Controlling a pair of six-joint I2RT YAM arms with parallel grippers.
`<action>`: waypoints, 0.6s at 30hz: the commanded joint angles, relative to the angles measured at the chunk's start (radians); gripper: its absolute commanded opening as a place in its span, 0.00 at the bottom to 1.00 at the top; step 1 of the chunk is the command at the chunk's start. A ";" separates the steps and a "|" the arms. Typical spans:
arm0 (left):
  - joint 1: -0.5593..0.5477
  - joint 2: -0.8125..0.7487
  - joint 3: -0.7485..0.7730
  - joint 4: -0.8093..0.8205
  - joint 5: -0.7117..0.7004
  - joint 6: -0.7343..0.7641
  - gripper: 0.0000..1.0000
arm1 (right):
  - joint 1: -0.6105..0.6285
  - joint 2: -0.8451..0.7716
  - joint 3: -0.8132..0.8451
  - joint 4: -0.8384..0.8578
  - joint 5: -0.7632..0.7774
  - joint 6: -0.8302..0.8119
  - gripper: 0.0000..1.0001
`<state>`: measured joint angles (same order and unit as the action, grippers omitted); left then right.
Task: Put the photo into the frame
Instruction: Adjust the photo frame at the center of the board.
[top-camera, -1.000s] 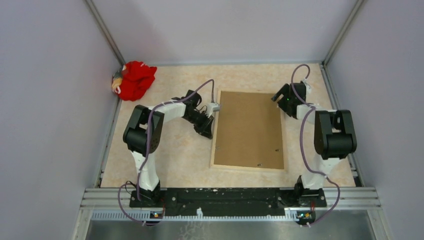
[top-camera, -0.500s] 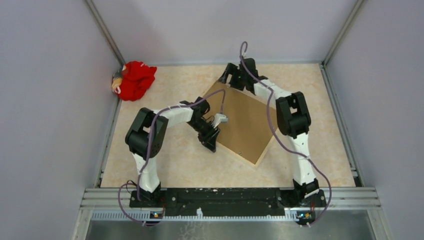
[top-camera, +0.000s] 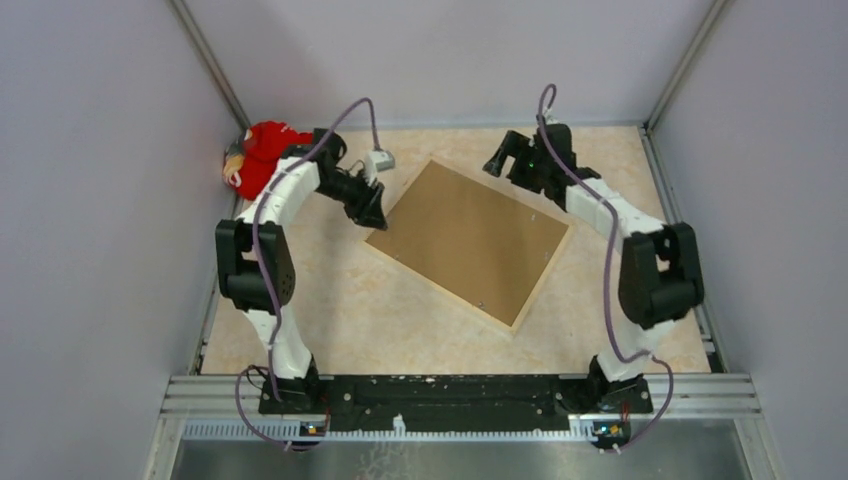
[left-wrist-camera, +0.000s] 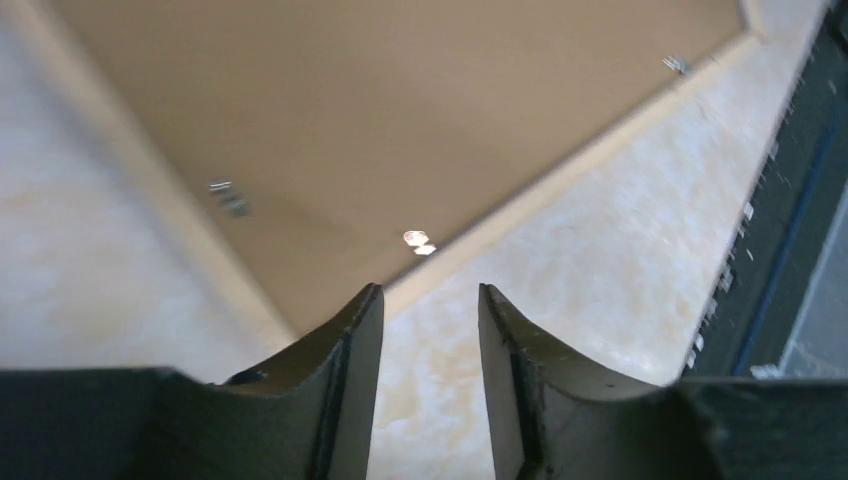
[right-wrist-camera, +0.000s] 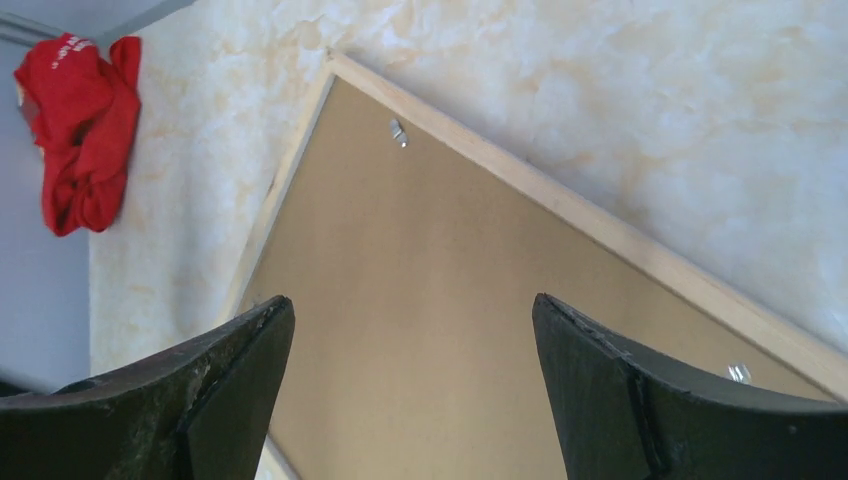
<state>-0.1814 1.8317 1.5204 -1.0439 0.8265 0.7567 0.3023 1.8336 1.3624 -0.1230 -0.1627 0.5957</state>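
Observation:
The frame (top-camera: 440, 283) lies face down and turned diagonally in mid-table, showing its light wood rear edges. The plain brown backing board (top-camera: 468, 238) fills it. The photo is out of view. My left gripper (top-camera: 375, 215) is at the frame's left corner, jaws a little apart and empty. In the left wrist view (left-wrist-camera: 428, 290) that corner of the frame (left-wrist-camera: 570, 180) lies just beyond the left finger. My right gripper (top-camera: 497, 165) hangs wide open and empty above the frame's far edge (right-wrist-camera: 600, 235). The right wrist view (right-wrist-camera: 410, 305) shows the backing board (right-wrist-camera: 420, 300) between the fingers.
A red cloth (top-camera: 268, 158) is bunched in the far left corner and also shows in the right wrist view (right-wrist-camera: 85, 130). Small metal tabs (right-wrist-camera: 398, 132) sit along the board's edge. Grey walls enclose the table on three sides.
The frame has turned from upright to diagonal and slid. My left gripper swung from its near-left edge to its left corner. My right gripper moved to the frame's far corner, then back right along its far edge.

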 joint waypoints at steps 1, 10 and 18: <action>0.122 0.165 0.180 0.089 -0.007 -0.127 0.42 | 0.019 -0.251 -0.211 0.036 0.097 0.016 0.88; 0.152 0.376 0.265 0.281 -0.059 -0.294 0.28 | -0.113 -0.630 -0.652 -0.111 0.192 0.145 0.89; 0.166 0.411 0.219 0.317 -0.038 -0.304 0.14 | -0.192 -0.698 -0.819 -0.034 0.138 0.190 0.89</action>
<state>-0.0208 2.2429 1.7573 -0.7689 0.7696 0.4610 0.1284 1.1374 0.5816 -0.2523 0.0101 0.7452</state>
